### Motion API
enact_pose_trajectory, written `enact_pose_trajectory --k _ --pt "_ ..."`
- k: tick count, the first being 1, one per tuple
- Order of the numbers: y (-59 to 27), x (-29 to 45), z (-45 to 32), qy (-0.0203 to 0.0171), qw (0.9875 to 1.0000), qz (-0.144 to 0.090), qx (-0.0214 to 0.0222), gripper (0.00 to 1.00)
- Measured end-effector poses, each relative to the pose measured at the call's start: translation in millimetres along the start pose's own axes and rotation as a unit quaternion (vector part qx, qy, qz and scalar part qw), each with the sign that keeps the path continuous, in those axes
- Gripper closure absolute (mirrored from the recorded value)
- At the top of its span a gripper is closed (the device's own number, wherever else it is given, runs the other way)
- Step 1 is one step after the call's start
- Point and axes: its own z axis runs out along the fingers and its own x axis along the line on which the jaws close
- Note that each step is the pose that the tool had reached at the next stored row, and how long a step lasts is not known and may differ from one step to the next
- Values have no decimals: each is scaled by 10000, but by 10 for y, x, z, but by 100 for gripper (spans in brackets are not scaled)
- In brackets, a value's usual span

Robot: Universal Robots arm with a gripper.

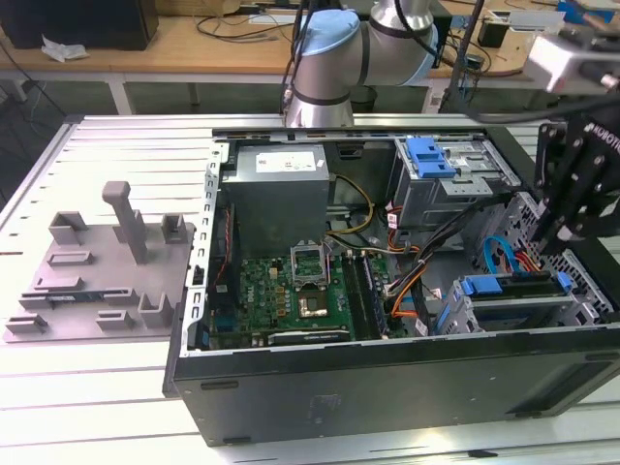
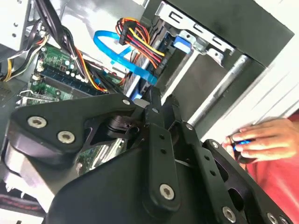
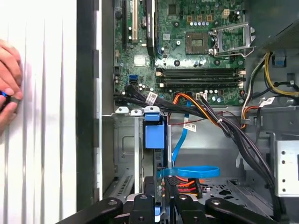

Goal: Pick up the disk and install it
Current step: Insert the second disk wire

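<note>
The silver hard drive in its blue plastic carrier (image 1: 509, 287) (image 3: 154, 135) is seen slotted on edge in the metal drive cage (image 1: 572, 305). That cage is at the front corner of the open black computer case (image 1: 387, 378), on the exterior view's right. The black gripper (image 1: 560, 237) (image 2: 148, 100) (image 3: 160, 203) is parked right over the drive. It isn't clamped on. A person's hand (image 3: 8, 88) (image 2: 257, 140) is resting on the slatted bench (image 1: 97, 407) just beside the case.
</note>
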Motion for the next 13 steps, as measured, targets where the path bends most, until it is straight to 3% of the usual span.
enact_pose_trajectory --k 3,13 --pt "9 10 -128 47 10000 2 0 76" --pt "11 11 -137 56 10000 2 0 78"
